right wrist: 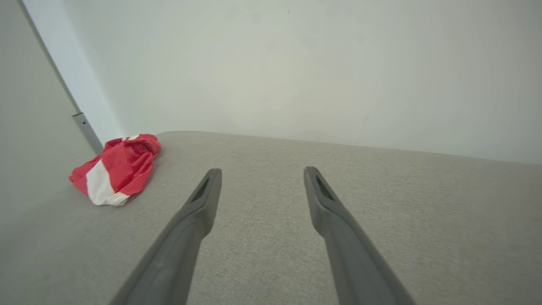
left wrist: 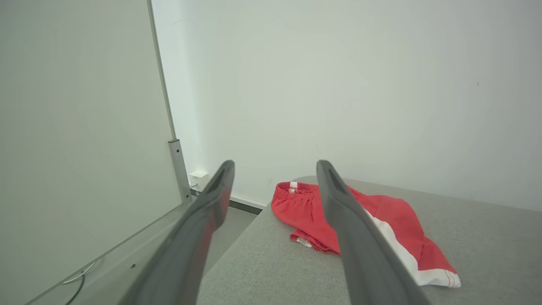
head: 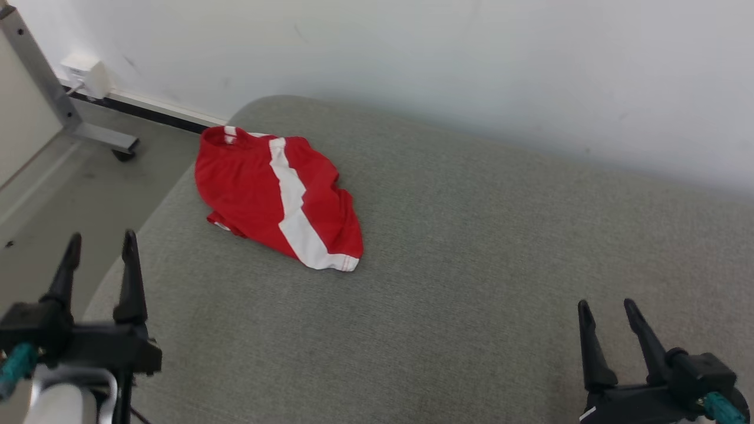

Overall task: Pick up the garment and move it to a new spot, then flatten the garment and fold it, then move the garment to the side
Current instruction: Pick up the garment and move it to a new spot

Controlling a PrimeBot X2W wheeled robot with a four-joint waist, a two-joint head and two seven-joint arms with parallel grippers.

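L gripper (head: 102, 237) first: both dark fingers (head: 131, 277) spread wide, nothing between 'em, sitting lower left in the head view right where the counter (head: 471, 265) edge meets the floor (head: 70, 188). From the left wrist cam, L gripper (left wrist: 275, 163) is splayed the same way, pointing toward the wall, and the right-hand finger (left wrist: 360, 245) cuts across part of the garment (left wrist: 305, 207) in that view, but it's well short of it, no contact.

R gripper (head: 606, 304) next: also released, fingers apart, empty, lower right over bare grey fabric. Right wrist cam agrees, R gripper (right wrist: 262, 170) gaping over the counter (right wrist: 381, 190), garment (right wrist: 123, 165) far off to its left.

Now the garment (head: 253, 188): red shorts w/ a broad white stripe running down them, lying loosely rumpled on the counter's far-left corner, waistband end toward the wall (head: 412, 59), white-trimmed hem toward the robot. It's closer to the L gripper than the R, well apart from both.

Beyond that: counter (left wrist: 487, 237) is grey, fabric-covered, rounded at the corner. On the floor to the left, a metal frame leg (head: 53, 100) w/ a dark caster (head: 123, 154), and a small white box (head: 85, 73) w/ a cable at the base of the wall. Left wrist cam also catches a big pale panel (left wrist: 76, 127) standing on that side
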